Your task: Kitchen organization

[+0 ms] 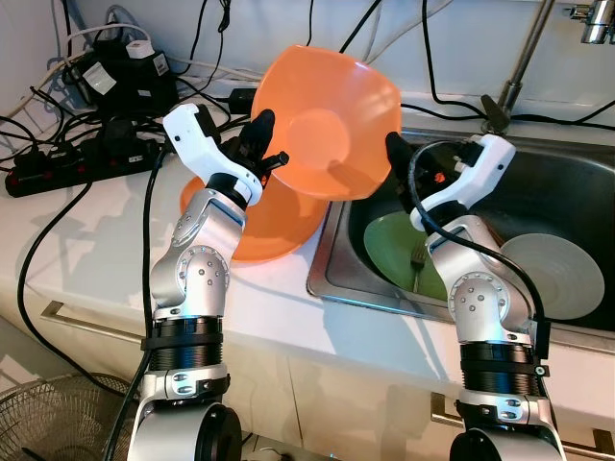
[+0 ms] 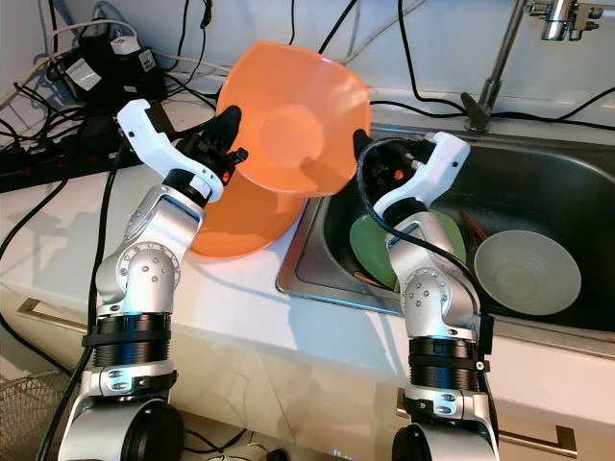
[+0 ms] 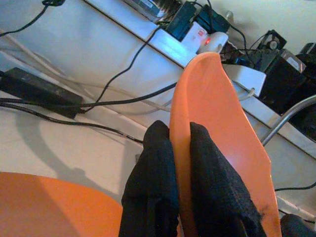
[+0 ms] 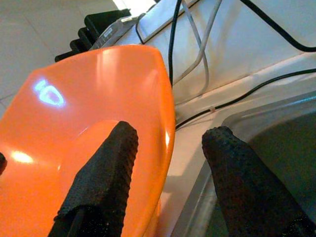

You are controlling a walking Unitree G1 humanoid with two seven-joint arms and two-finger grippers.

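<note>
At the far left of the white counter (image 1: 106,240), black power strips (image 1: 82,154) and tangled cables lie against the wall. The left gripper (image 3: 181,163) is clamped on the left rim of an orange bowl (image 1: 332,120), one finger on each face, holding it raised and tilted on edge above the counter beside the sink. Under it, a second orange bowl (image 1: 279,226) rests on the counter near the sink's left edge. The right gripper (image 4: 168,163) has its fingers spread apart at the raised bowl's right rim, one against the inner face. To the right, the steel sink (image 1: 567,182) holds a green plate (image 1: 389,245) and a pale bowl (image 1: 562,279).
</note>
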